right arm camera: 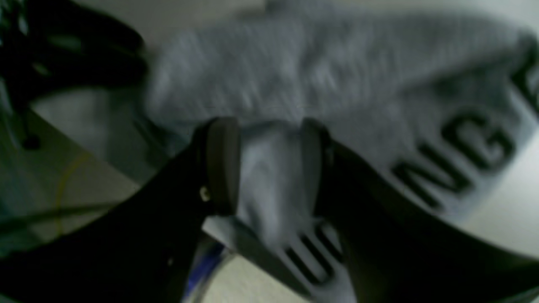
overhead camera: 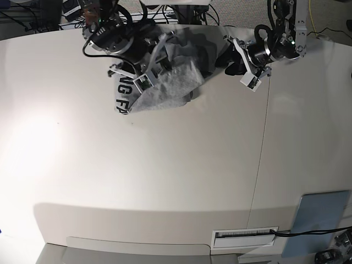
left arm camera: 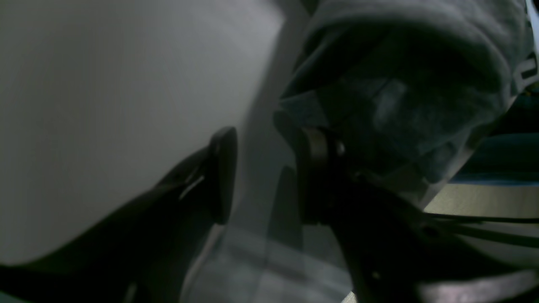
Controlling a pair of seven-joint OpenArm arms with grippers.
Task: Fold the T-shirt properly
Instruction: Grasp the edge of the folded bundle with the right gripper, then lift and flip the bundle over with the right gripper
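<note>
The grey T-shirt (overhead camera: 170,82) lies bunched in a heap at the back of the white table (overhead camera: 165,165). Part of its black lettering (overhead camera: 122,96) faces up at the heap's left edge. In the right wrist view my right gripper (right arm camera: 269,164) stands open over the heap, a fold of the T-shirt (right arm camera: 337,71) lying between its spread fingers and the lettering (right arm camera: 454,155) to the right. In the left wrist view my left gripper (left arm camera: 267,176) is open at the heap's edge. Only pale table shows between its fingers, and the T-shirt (left arm camera: 421,50) bulges past the right one.
Both arms reach in from the table's back edge, where cables (overhead camera: 181,11) trail. A seam (overhead camera: 264,143) runs front to back down the table's right part. A blue-grey panel (overhead camera: 319,220) and a slotted label (overhead camera: 245,235) sit at the front right corner.
</note>
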